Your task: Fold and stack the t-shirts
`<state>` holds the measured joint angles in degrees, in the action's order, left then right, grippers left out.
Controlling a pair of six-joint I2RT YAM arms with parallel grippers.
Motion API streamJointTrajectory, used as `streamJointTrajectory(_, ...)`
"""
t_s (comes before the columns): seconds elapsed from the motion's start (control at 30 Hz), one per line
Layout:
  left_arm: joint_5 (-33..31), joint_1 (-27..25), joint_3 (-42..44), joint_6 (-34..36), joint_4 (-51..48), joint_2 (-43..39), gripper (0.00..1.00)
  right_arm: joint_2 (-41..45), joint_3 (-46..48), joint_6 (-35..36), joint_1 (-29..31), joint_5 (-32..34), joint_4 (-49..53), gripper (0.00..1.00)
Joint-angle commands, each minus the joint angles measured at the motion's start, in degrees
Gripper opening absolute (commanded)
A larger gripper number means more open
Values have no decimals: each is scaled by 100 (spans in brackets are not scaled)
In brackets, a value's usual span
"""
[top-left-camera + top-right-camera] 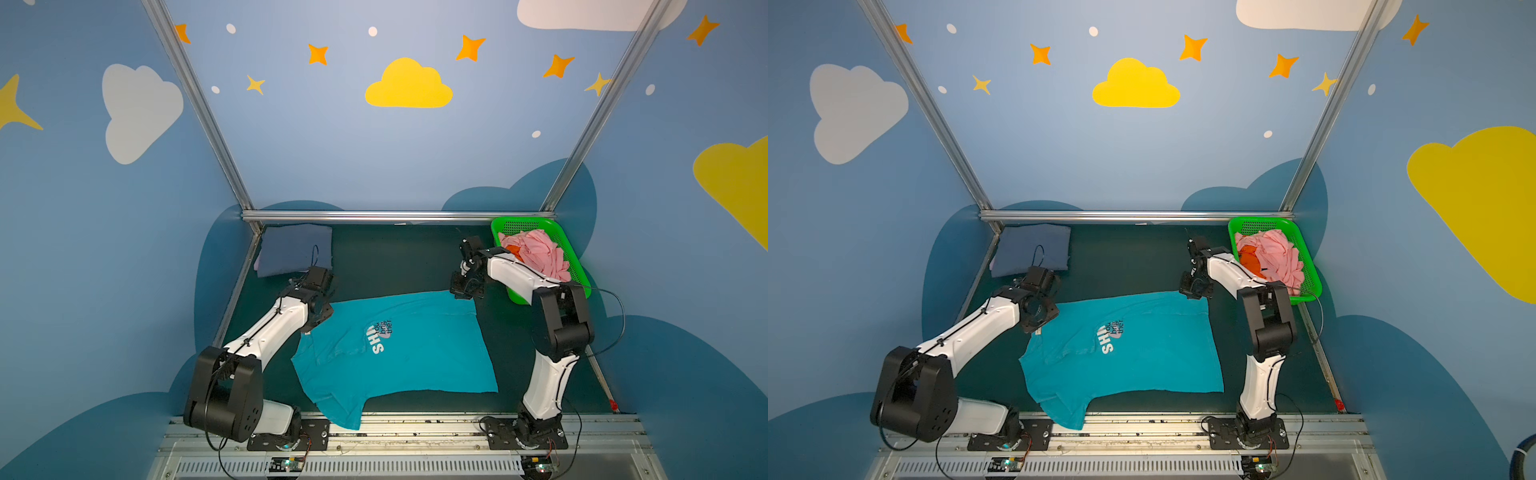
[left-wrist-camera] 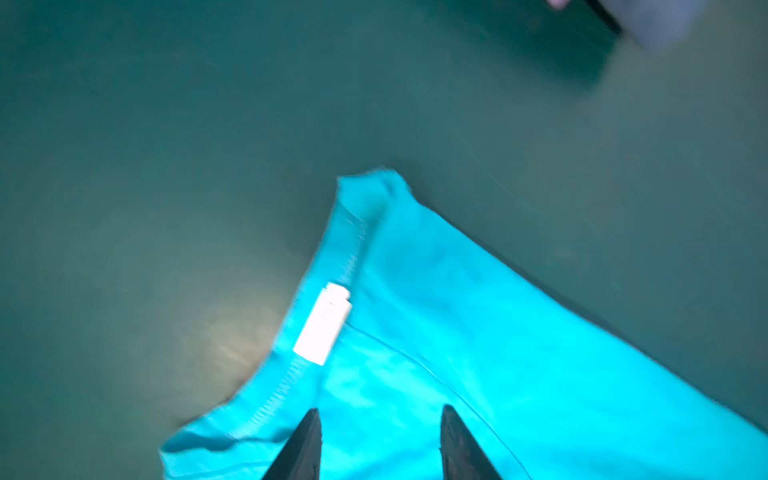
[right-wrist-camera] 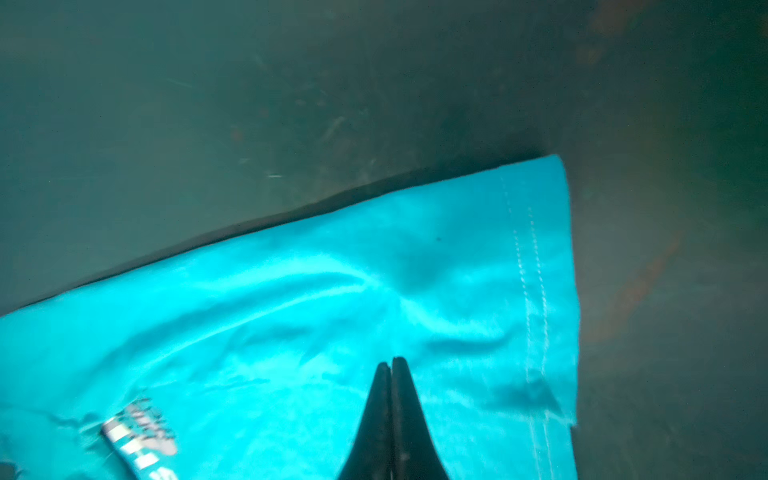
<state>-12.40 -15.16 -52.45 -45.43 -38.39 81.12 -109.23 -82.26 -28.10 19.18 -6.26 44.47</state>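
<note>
Teal tee (image 1: 415, 357) spread on desk (image 1: 395, 257), collar (image 2: 353, 249) and tag (image 2: 322, 324) just ahead of open left hand (image 2: 380, 409), hem corner (image 3: 540, 249) ahead of right hand (image 3: 392, 360), shut and empty; risk: a one-layer pinch at collar would likely skew the fold.

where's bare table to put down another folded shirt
Best bare patch: the far strip of the table, between the folded slate-blue shirt and the green basket, behind the teal shirt. A narrower gap runs between the teal shirt's hem and the right arm. Crowded: the middle and front edge, under the teal shirt, and both far corners.
</note>
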Motion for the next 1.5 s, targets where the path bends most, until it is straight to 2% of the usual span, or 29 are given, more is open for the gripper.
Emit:
streamJointTrajectory(0.0, -55, -210, 167, -328, 22, 273, 47, 84, 252, -3, 181, -15, -4, 0)
streamJointTrajectory(0.2, 80, -601, 126, -447, 421, 1146, 47, -418, 282, -67, 384, -173, -102, 0)
streamJointTrajectory(0.43, 329, -645, -310, -318, 807, 2270, 46, -1087, -344, -9, 156, -95, 29, 0)
streamJointTrajectory(0.63, 452, -622, -1174, -34, 818, 3151, 46, -1886, -1426, 155, -170, 42, 395, 0)
streamJointTrajectory(0.93, 660, -497, -3308, 379, 253, 4530, 46, -3289, -3904, 281, -606, -27, 1377, 0)
streamJointTrajectory(1.07, 616, -352, -3533, 495, 129, 4324, 48, -2976, -4115, 420, -628, 26, 1291, 0)
streamJointTrajectory(1.2, 388, -268, -3512, 569, -91, 3577, 54, -2154, -3864, 449, -602, 174, 1157, 0)
streamJointTrajectory(1.4, -35, -322, -2726, 486, -254, 1714, 62, -64, -2007, 296, -331, 366, 229, 0)
streamJointTrajectory(1.47, -118, -363, -2133, 376, -278, 996, 55, 512, -1411, 327, -116, 392, 61, 0)
